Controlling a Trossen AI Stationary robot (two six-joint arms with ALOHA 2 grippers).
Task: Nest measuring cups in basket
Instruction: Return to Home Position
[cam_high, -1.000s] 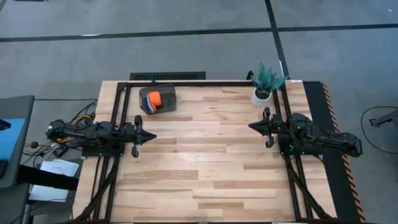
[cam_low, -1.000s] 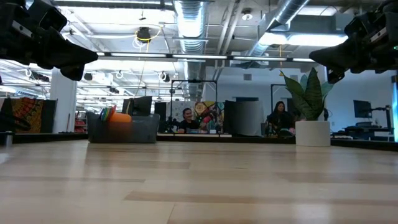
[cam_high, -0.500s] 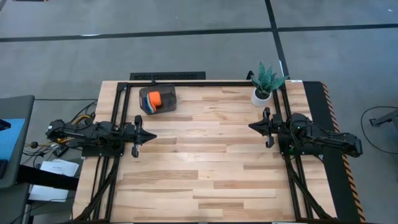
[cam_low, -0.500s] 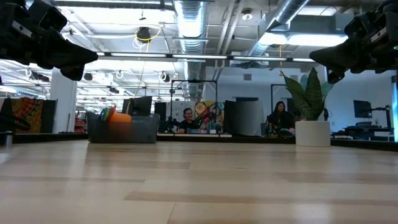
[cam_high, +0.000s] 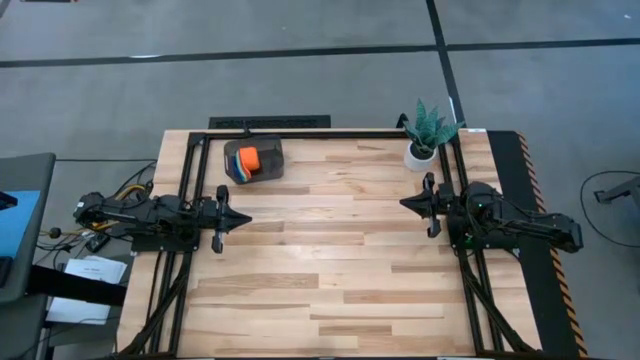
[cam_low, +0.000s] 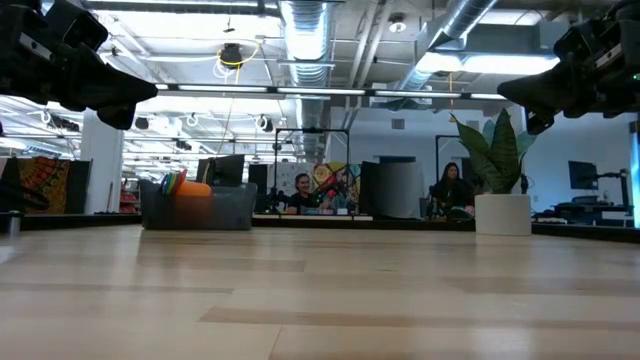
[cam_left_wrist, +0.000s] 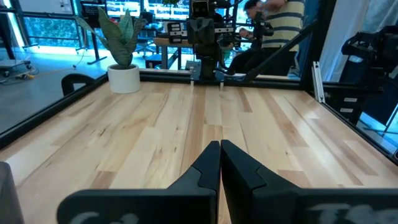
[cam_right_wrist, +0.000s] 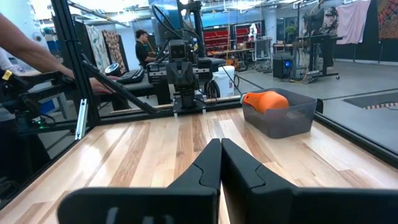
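Note:
The dark grey basket (cam_high: 254, 160) stands near the table's far left corner, also seen as the basket (cam_right_wrist: 278, 117) and the basket (cam_low: 198, 206). Nested measuring cups (cam_high: 247, 162) sit tilted inside it, orange on top, with blue and other coloured rims beside it; the cups (cam_right_wrist: 264, 99) rise above the wall. My left gripper (cam_high: 245, 218) is shut, raised over the table's left side, pointing right. My right gripper (cam_high: 404, 203) is shut, raised over the right side, pointing left. Both are well away from the basket.
A white pot with a green plant (cam_high: 425, 133) stands at the far right corner, close behind my right gripper. A black frame rail (cam_high: 330, 133) runs along the table's edges. The wooden middle of the table (cam_high: 330, 240) lies between the grippers. People sit in the room beyond.

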